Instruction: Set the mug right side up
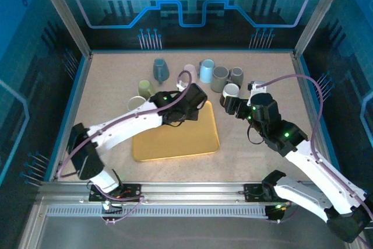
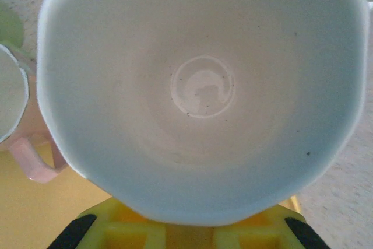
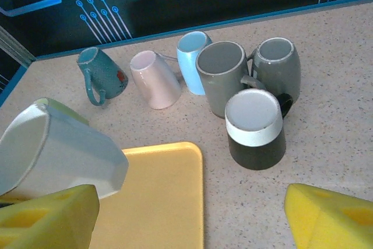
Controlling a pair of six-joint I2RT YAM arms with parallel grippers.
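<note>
Top: left pincer [image 1: 187, 104] sat over tray [image 1: 175, 144] far edge; right pincer [image 1: 232, 106] gaped wide beside black mug [image 1: 231, 90].
Left wrist: white mug [image 2: 204, 86] tilted, mouth at camera, pincer closed, seemingly pinching its wall. Thin hold, could slip.
Right wrist: white mug hung over tray's left side; a drop could knock pink mug [image 3: 156, 80].

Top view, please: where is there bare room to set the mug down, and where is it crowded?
Free: the near half of the yellow tray, and the table between the tray and the right arm. Crowded: beyond the tray's far edge, from the teal mug to the black-and-white mug.
</note>
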